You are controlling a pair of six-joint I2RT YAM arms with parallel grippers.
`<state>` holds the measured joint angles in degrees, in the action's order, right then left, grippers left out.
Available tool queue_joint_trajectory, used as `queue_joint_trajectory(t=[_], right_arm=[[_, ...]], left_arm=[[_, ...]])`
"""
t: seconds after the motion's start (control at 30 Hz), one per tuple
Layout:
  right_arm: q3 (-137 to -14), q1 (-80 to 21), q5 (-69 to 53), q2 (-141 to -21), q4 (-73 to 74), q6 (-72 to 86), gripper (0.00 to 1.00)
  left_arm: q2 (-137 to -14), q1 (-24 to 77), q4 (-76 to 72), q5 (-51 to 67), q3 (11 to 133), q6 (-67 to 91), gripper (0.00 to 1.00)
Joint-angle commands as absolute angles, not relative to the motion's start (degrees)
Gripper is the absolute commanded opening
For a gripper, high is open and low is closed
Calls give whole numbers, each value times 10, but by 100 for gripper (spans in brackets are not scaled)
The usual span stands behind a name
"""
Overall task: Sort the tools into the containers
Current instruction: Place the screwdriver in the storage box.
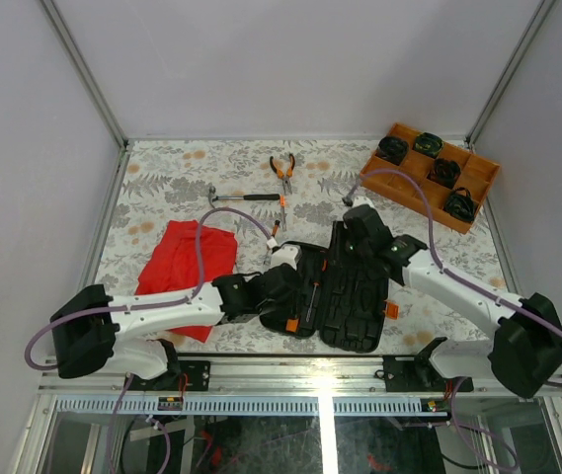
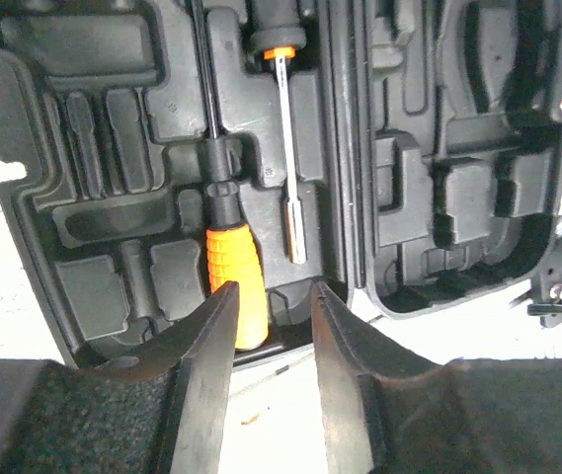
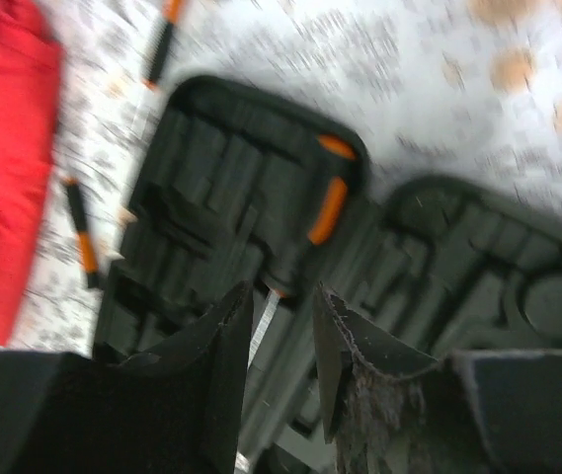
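The black tool case (image 1: 345,296) lies open near the table's front edge. An orange-handled screwdriver (image 2: 233,281) and a second, thin-shafted screwdriver (image 2: 289,168) rest in its moulded slots. My left gripper (image 2: 273,296) hovers open over the case's near edge, with nothing between its fingers. My right gripper (image 3: 282,296) stands open above the case (image 3: 261,207), over a screwdriver's steel shaft (image 3: 265,321); this view is blurred. Pliers (image 1: 282,168), a hammer (image 1: 239,197) and two screwdrivers (image 1: 282,210) (image 1: 273,237) lie on the table behind the case.
A red cloth (image 1: 187,269) lies left of the case, partly under the left arm. An orange compartment tray (image 1: 431,175) with black round items stands at the back right. Grey walls and metal posts border the patterned table.
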<state>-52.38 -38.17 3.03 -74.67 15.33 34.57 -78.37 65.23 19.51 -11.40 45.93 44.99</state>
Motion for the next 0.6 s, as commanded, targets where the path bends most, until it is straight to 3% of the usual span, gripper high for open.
queue_joint_trajectory(t=[0.0, 0.27, 0.57], right_arm=[[-458, -380, 70, -687, 187, 383, 39], [-377, -380, 104, -627, 230, 418, 40], [-386, -380, 168, -691, 259, 409, 27]], left_arm=[[-752, 649, 189, -114, 479, 426, 36], [-724, 564, 202, -99, 446, 421, 36], [-694, 494, 253, -140, 403, 425, 35]])
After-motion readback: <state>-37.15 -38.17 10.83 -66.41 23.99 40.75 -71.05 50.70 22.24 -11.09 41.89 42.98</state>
